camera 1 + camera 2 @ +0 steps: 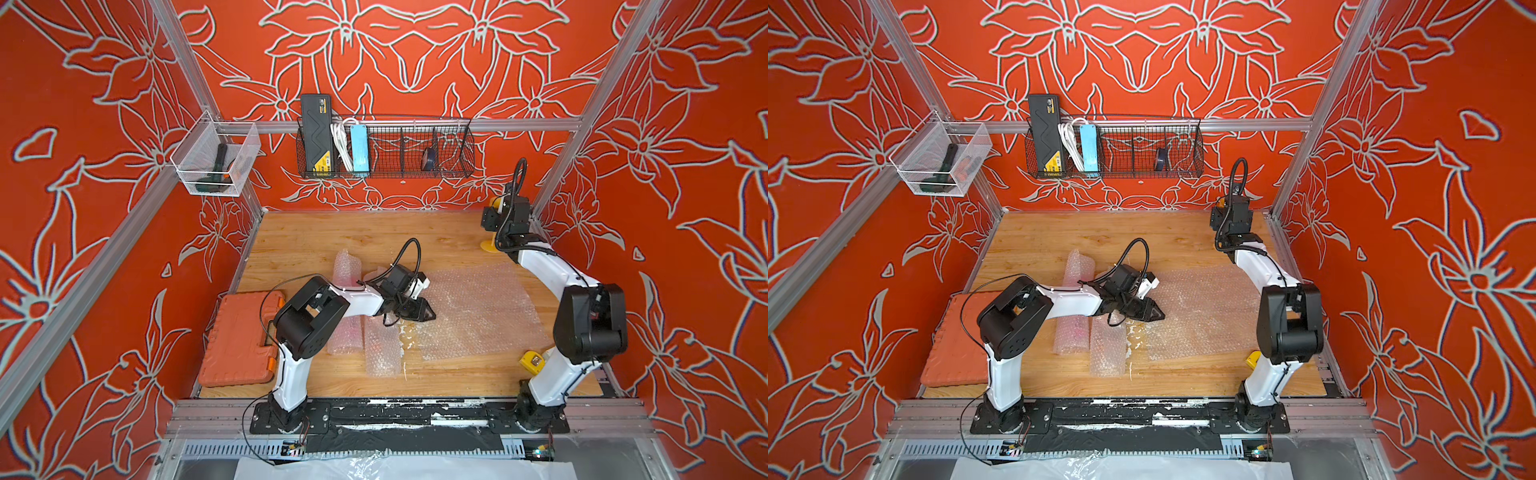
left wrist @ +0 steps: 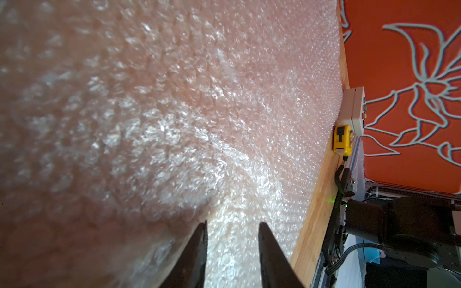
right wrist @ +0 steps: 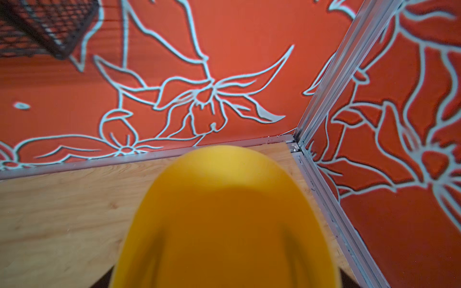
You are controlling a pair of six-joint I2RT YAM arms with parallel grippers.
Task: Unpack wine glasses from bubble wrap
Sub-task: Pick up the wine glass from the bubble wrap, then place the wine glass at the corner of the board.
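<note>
Near: rolled bubble-wrap tubes [image 1: 382, 349] are lying side by side. Middle: I am holding the left gripper [image 2: 232, 224], jaws parted and empty, over the flat bubble-wrap sheet [image 1: 478, 311]. Far corner: the right gripper [image 1: 491, 218] is surrounding the upright yellow goblet [image 3: 224, 212] (I cannot tell if it is gripping).

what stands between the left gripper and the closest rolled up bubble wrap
Nothing visible does. The left gripper hangs over the edge of the flat sheet. The closest roll lies right beside it on the table, with one end hidden under the gripper's own body.
</note>
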